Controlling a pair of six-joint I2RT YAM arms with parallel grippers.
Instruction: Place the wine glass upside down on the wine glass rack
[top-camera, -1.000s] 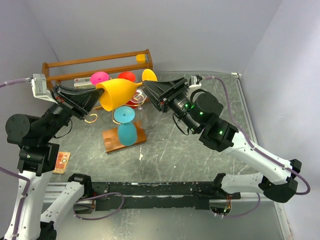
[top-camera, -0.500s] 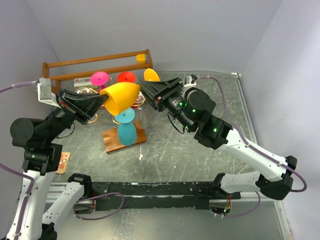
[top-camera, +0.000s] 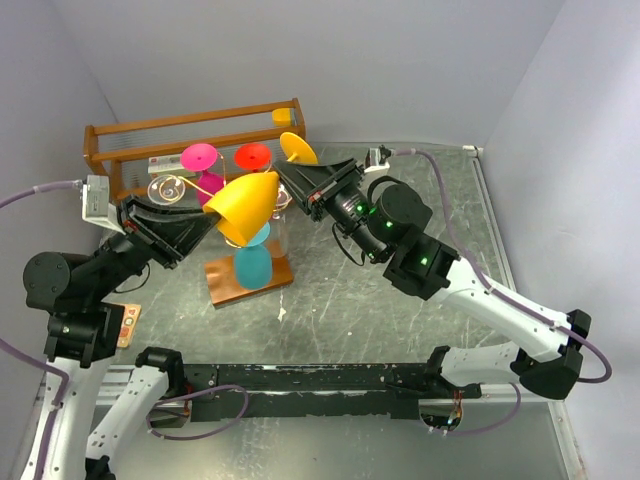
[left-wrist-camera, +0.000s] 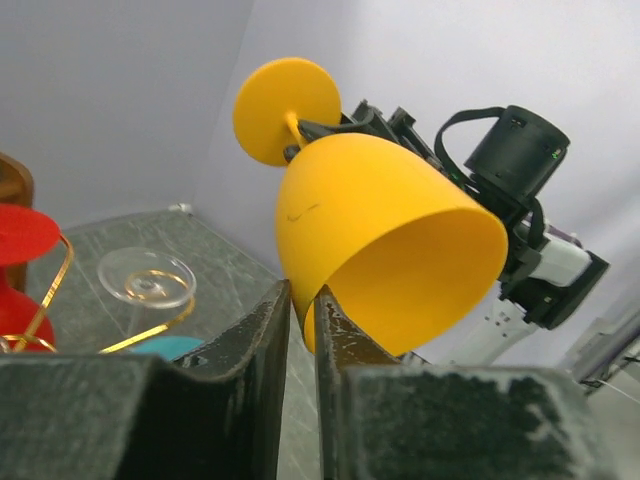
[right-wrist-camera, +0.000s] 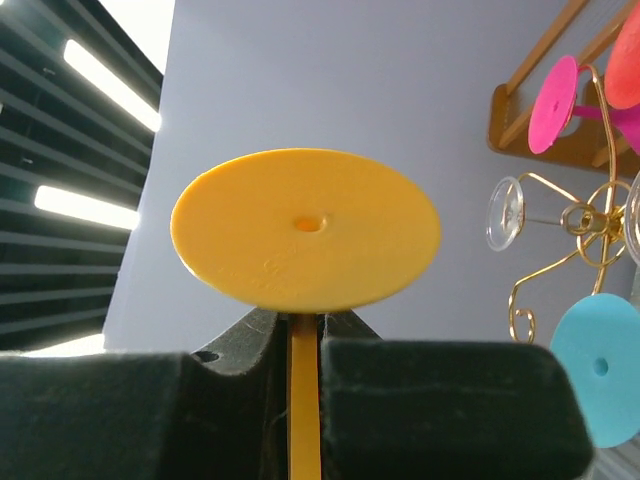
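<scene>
A yellow wine glass hangs in the air between both grippers, tilted, mouth down-left, foot up-right. My left gripper is shut on the bowl's rim. My right gripper is shut on the stem, just under the foot. The glass is above the wine glass rack, a gold wire stand on a wooden base. A teal glass, a pink one, a red one and a clear one hang on it upside down.
An orange-brown wooden open-frame crate stands behind the rack at the back left. A small orange card lies on the table by the left arm. Grey walls close in the left, back and right.
The yellow glass has tipped from lying sideways to mouth down-left, foot raised. It has shifted slightly nearer, over the rack. The left gripper stayed shut on it and the right one closed on the stem; the left arm dropped lower.
</scene>
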